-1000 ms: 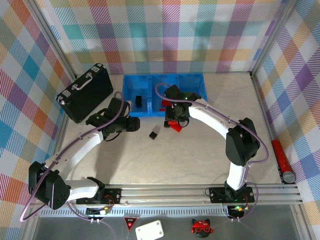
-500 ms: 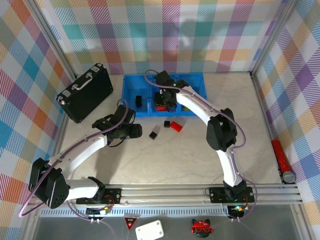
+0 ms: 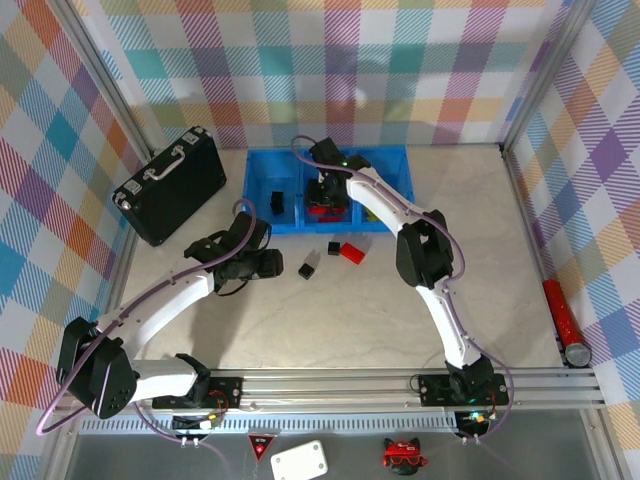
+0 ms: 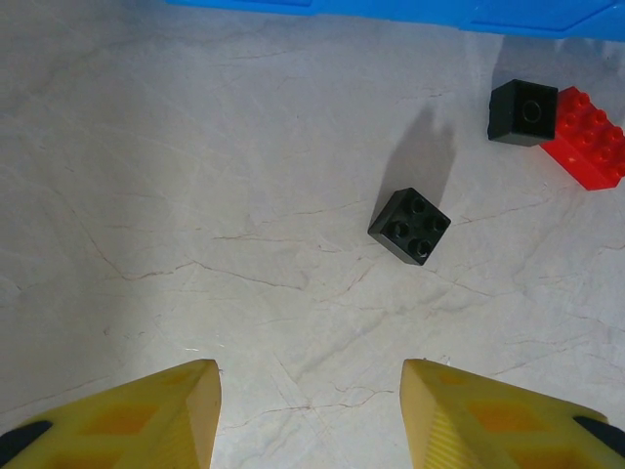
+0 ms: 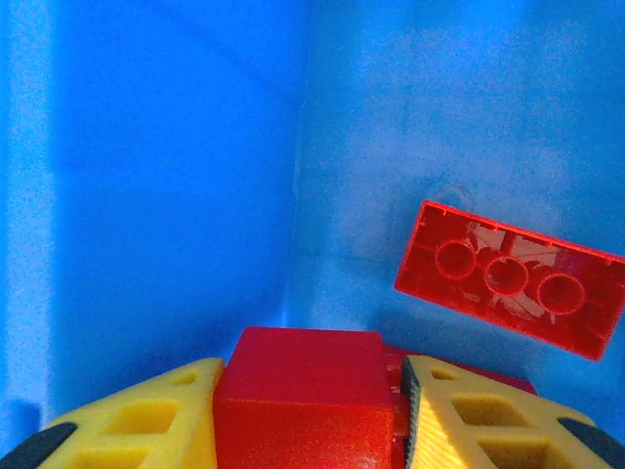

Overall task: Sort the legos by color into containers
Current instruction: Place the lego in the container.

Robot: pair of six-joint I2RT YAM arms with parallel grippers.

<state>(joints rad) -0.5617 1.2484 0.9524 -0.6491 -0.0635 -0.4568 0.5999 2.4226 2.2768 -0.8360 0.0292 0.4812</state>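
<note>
The left gripper (image 4: 308,391), its fingers half open, has moved closer to the black brick (image 4: 410,226) on the table (image 4: 195,195) and hovers short of it. The right gripper (image 3: 327,203) has gone from the table into the middle compartment of the blue tray (image 3: 385,190). Its fingers are closed on a red brick (image 5: 301,391) near a second red brick (image 5: 508,278), so I judge only the release remains.

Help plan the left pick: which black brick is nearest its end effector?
The four-stud black brick, alone; the other black brick sits beside the red brick.
</note>
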